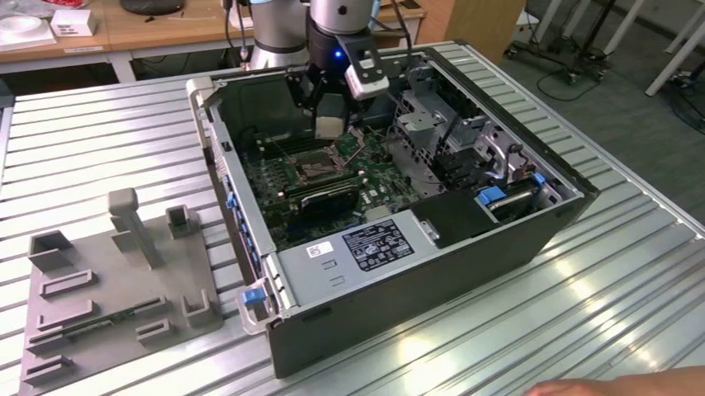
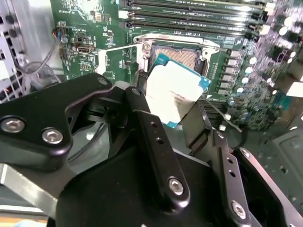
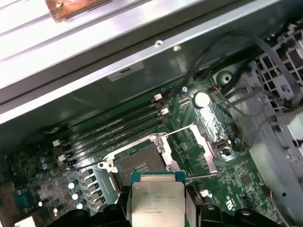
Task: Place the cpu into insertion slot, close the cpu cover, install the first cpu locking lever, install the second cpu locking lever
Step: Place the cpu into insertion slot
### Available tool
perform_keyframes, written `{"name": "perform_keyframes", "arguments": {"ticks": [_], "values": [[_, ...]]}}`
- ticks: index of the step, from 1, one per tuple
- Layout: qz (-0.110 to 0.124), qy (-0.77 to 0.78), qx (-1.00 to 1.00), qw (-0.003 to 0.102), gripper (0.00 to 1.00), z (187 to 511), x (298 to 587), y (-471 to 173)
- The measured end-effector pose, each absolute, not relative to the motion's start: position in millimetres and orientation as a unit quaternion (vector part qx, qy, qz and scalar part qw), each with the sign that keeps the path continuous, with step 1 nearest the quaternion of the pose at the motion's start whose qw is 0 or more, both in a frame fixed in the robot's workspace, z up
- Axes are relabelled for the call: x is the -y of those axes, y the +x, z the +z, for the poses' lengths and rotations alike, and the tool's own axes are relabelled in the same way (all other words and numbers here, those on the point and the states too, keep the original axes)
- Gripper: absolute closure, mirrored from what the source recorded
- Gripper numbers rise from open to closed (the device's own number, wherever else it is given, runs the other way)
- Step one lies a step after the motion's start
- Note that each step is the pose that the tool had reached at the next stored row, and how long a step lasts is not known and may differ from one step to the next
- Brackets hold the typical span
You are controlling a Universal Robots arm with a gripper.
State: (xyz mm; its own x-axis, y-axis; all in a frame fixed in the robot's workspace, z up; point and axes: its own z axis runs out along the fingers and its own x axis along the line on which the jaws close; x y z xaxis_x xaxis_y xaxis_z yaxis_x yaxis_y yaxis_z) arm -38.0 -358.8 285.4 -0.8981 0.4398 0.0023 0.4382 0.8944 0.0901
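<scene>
Near insertion slot [image 3: 140, 166]: silvery sq. cpu [image 3: 157, 202], teal-edged.

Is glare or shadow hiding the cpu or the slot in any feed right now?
Second wrist view: glare whitens the cpu top, but the insertion slot is evenly lit. First wrist view: both are evenly lit, no shadow across them; the table is blown out. Exterior view: reflections streak the table.

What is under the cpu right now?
Held in the gripper, the cpu hangs above the green board. Beneath it lies the insertion slot, uncovered, with its dark contact field partly in sight in both wrist views. The chip hides one side of the slot.
</scene>
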Motion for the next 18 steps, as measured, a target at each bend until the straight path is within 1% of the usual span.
{"name": "perform_keyframes", "arguments": {"ticks": [10, 18], "values": [[0.044, 0.292, -0.955, 0.012, 0.46, 285.1, 358.8, -38.0], [0.043, 0.300, -0.953, 0.012, 0.46, 285.1, 358.8, -38.0]]}}
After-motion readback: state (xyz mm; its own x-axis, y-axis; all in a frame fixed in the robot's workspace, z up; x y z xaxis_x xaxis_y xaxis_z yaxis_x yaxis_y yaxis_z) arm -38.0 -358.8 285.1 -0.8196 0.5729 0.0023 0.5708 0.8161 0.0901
